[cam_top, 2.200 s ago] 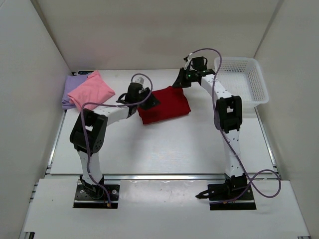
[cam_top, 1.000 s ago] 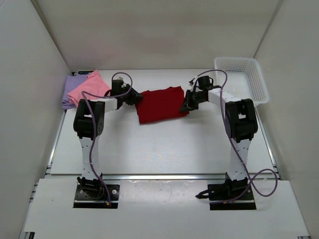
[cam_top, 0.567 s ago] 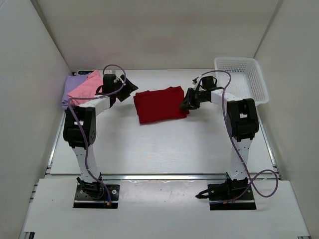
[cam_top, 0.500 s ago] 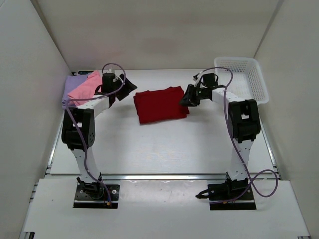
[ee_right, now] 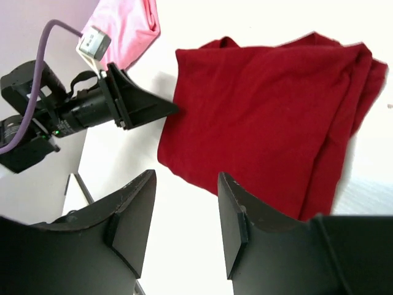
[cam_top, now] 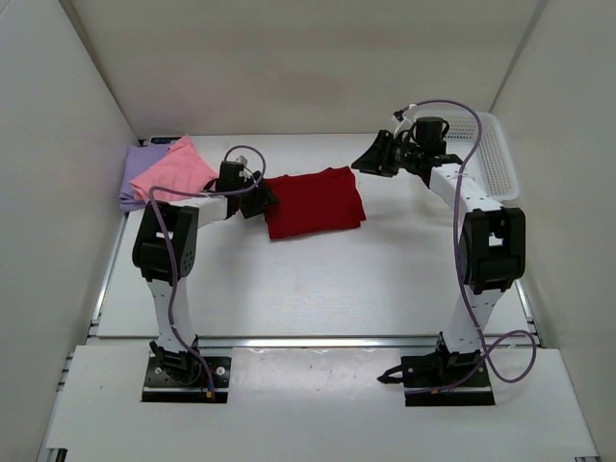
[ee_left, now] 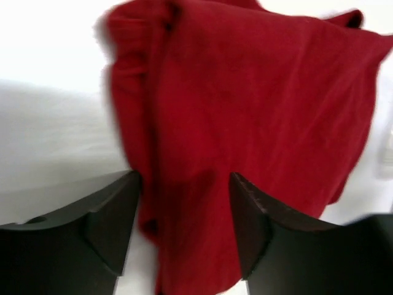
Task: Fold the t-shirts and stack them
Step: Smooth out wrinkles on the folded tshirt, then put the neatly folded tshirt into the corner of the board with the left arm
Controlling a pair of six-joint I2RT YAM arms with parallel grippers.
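Robot laboratory test cell: a white table [cam_top: 318, 279] enclosed on three sides by plain white panel walls [cam_top: 289, 67], metal rails [cam_top: 104, 289] along its sides; a left arm [cam_top: 162, 255] and right arm [cam_top: 491, 250] bolted to black base plates [cam_top: 183, 377] at the near edge, trailing exposed purple cables [cam_top: 525, 351]

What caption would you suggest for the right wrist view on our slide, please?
Open right gripper overlooking the folded dark red fabric t-shirt, the left gripper at its edge.
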